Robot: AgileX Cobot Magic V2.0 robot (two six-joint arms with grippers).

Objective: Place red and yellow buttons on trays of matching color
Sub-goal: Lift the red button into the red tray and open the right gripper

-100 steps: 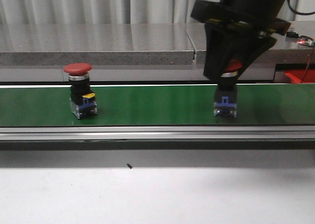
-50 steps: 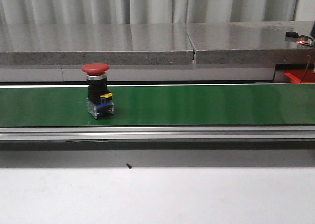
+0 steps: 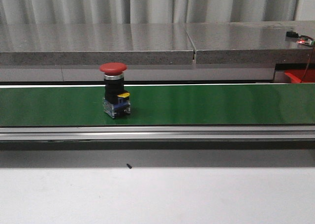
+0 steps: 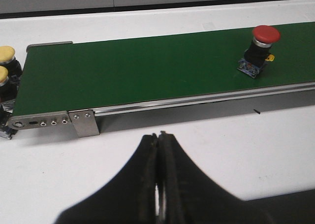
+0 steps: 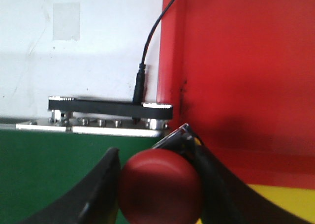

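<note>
Item 1: red mushroom-cap push button w/ black body, clear-blue base and yellow tab (image 3: 114, 89), upright on green belt, left of centre in my front cam. Item 2: second red dome-cap button (image 5: 160, 186), seen close in my R wrist cam, body hidden, over red tray's (image 5: 236, 61) edge. Item 3: two yellow-cap buttons (image 4: 7, 54), upright, just off belt end.

No readable text, labels, brands or numbers in any view. Pale blank patch on white table top in right wrist view carries no print. Button base (image 3: 116, 106) markings too small to read.
</note>
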